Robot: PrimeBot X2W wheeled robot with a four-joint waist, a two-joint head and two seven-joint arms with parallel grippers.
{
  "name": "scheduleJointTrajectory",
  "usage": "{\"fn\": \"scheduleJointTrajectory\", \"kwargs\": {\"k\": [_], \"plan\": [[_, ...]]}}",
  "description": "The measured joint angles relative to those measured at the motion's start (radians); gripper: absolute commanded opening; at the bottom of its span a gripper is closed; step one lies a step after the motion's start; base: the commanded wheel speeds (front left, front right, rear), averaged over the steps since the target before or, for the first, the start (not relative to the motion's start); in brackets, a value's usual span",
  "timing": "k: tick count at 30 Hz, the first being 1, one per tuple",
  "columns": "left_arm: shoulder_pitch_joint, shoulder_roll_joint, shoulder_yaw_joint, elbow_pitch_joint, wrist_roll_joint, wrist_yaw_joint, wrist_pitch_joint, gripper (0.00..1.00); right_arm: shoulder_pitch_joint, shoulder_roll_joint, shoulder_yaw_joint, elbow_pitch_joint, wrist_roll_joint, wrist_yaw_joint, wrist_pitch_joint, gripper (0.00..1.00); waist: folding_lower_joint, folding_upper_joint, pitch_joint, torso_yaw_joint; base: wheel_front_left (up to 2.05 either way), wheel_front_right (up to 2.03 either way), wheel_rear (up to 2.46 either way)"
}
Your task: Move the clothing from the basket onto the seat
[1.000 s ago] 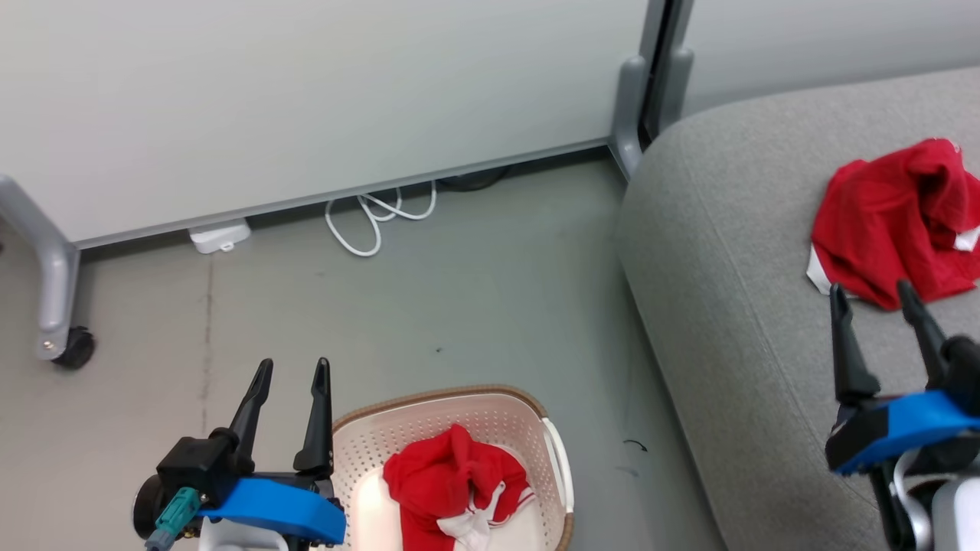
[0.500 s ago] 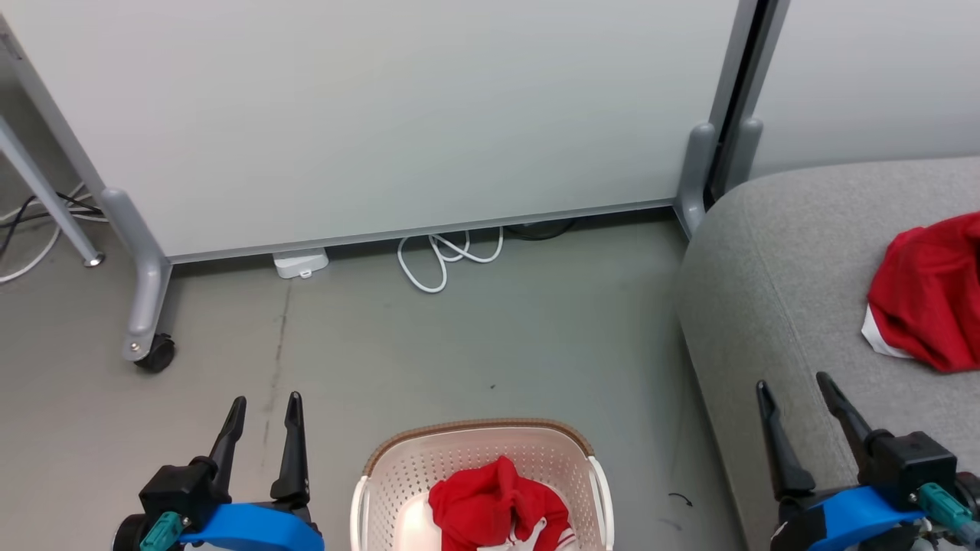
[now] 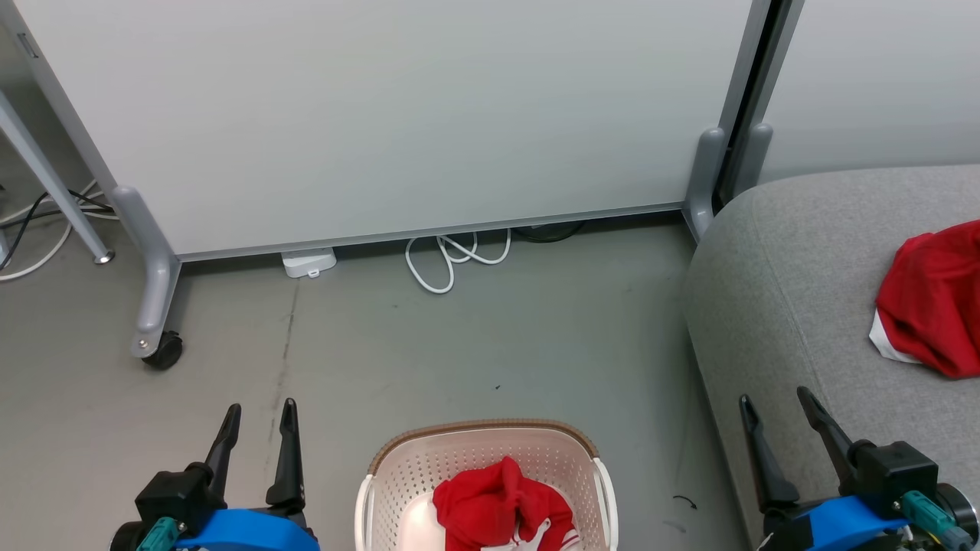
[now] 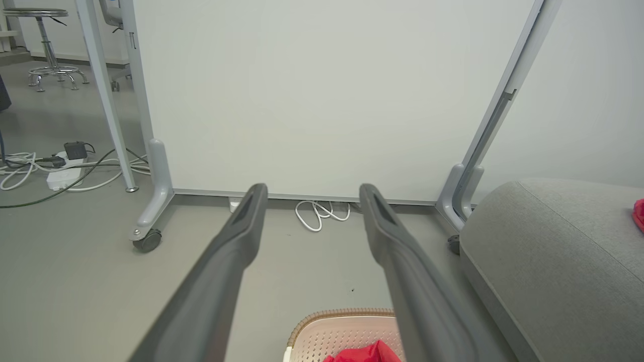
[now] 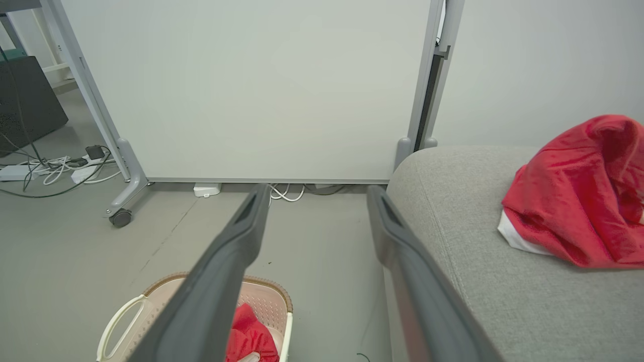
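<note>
My head has swung back toward the floor (image 3: 459, 344), so the basket (image 3: 482, 427) now sits centred below me. My right claw (image 3: 771, 396) has drawn back from the dropped garment (image 3: 930, 306), which lies crumpled on the seat (image 3: 773, 306), where it belongs. Both claws stand spread wide and empty. The left claw (image 3: 261, 405) hovers over the floor just beside the basket. One red-and-white garment (image 3: 498, 505) sits bunched inside the basket, striped trim showing. I judge that it is my next pick: about half the job looks done, and parted fingers leave me ready to reach down into the heap.
</note>
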Motion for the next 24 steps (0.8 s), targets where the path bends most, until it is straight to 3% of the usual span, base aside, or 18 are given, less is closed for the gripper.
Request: {"fn": "scheduleJointTrajectory", "kwargs": {"k": [15,24], "plan": [[-0.016,-0.007,-0.004,0.015,0.014,-0.004,0.0,1.0,-0.01,0.0,0.03,-0.002,-0.008,0.0,-0.002,1.0,0.0,0.0,0.028,-0.017,0.0,0.0,0.0],[-0.147,-0.017,-0.068,0.165,-0.004,-0.006,0.0,1.0,-0.09,0.0,0.114,-0.012,-0.015,0.0,-0.012,1.0,0.0001,0.0,0.136,-0.071,0.0,0.0,0.0]]}}
